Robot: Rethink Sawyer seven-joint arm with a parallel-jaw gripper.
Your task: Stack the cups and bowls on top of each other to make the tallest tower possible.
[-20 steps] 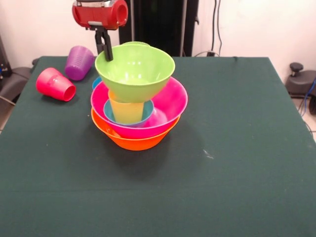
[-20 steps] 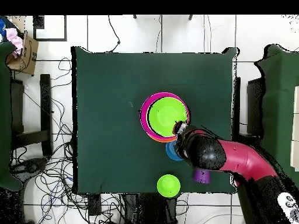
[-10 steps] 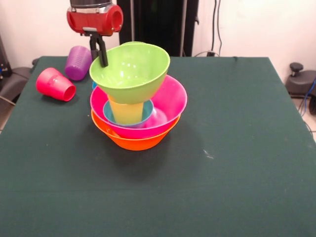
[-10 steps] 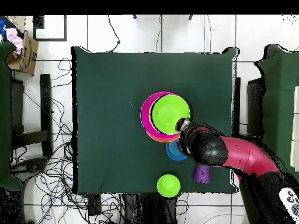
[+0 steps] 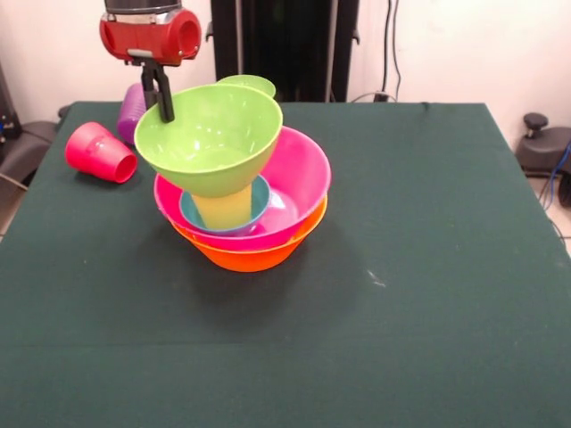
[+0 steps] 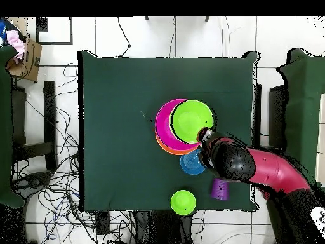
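Two big bowls, the orange bowl (image 5: 252,253) under the pink bowl (image 5: 302,183), sit nested just left of centre in the front view as the base of the tower (image 5: 234,192). Inside the pink one lies a blue bowl (image 5: 257,201) with the yellow cup (image 5: 226,206) standing in it, and the green bowl (image 5: 207,138) sits on that cup, tilted toward the left of the frame and overhanging the pink rim. My gripper (image 5: 163,96) pinches the green bowl's upper-left rim, one dark finger showing inside the bowl. At the left edge the red cup (image 5: 99,152) lies on its side on the table (image 5: 428,267), and the purple cup (image 5: 132,109) lies behind my gripper, partly hidden. A small green bowl (image 5: 250,84) peeks over the tilted bowl's rim at the top. In the overhead view it (image 6: 183,201) sits near the lower table edge, with another blue bowl (image 6: 190,163) just below the tower and the purple cup (image 6: 219,188) lower right
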